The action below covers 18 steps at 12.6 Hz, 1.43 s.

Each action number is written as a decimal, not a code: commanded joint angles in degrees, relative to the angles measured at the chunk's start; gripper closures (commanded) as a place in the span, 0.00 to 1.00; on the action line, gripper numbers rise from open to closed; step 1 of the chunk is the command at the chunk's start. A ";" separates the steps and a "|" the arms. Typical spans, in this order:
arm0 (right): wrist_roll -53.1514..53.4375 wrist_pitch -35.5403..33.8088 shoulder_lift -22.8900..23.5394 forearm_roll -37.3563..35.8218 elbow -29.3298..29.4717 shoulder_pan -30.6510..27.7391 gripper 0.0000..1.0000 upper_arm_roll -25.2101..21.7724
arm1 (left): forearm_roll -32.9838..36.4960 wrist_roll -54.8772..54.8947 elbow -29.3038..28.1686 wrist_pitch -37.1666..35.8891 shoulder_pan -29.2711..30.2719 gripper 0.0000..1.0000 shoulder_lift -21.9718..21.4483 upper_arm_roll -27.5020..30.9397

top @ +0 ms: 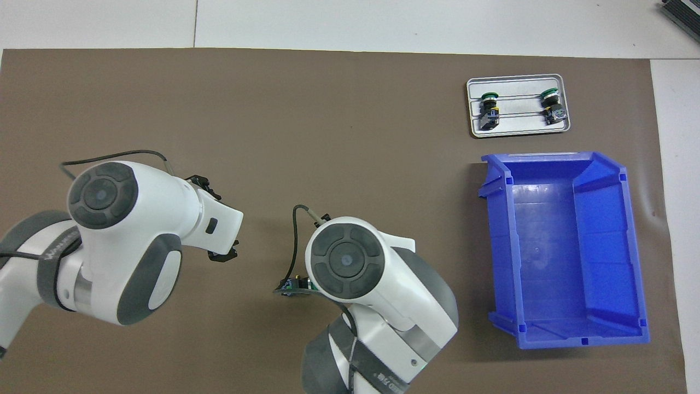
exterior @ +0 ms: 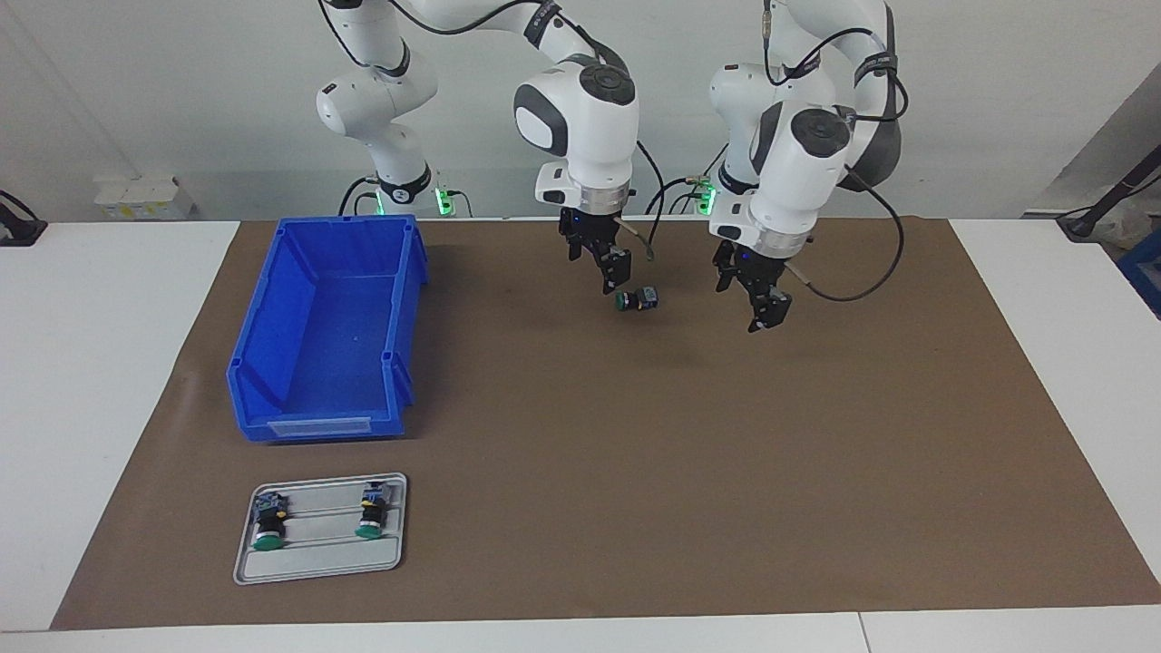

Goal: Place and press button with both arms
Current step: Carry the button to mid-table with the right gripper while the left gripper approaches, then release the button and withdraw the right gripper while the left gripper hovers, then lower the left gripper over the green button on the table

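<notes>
The button (exterior: pixel 637 299) lies on its side on the brown mat, its green cap toward the right arm's end of the table. My right gripper (exterior: pixel 615 277) hangs open well above it, on the cap's side, holding nothing. My left gripper (exterior: pixel 766 317) hovers open and empty over the mat, a short way from the button toward the left arm's end. In the overhead view the right arm's wrist covers its own gripper, and most of the button (top: pixel 289 288) shows. The left gripper (top: pixel 221 254) shows beside that.
A blue bin (exterior: pixel 313 426) (top: pixel 569 334) stands on the mat toward the right arm's end. Farther from the robots than the bin, a grey tray (exterior: pixel 317 555) (top: pixel 519 125) holds two more green-capped buttons (exterior: pixel 268 526) (exterior: pixel 370 515).
</notes>
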 commanded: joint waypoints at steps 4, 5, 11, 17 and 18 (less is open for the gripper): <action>-33.65 -7.76 -11.05 4.69 -3.13 -13.53 0.00 0.51 | -0.38 -7.48 -8.82 10.55 -8.40 0.00 -1.43 0.89; -38.32 -8.21 -11.76 4.69 -2.78 -15.82 0.00 0.42 | -0.38 -8.88 -9.26 11.34 -9.71 0.00 -1.34 0.89; -63.82 -16.21 -11.51 4.60 6.27 -26.98 0.00 -0.37 | -0.38 -17.49 -13.48 15.21 -15.87 0.00 -0.65 0.89; -77.01 -20.34 -8.52 3.82 14.01 -32.71 0.00 -0.37 | -0.38 -21.20 -17.17 22.16 -19.13 0.04 4.36 0.89; -77.73 -20.43 -8.52 3.55 14.10 -32.80 0.00 -0.37 | -0.38 -21.55 -17.87 24.60 -19.30 0.04 4.89 0.89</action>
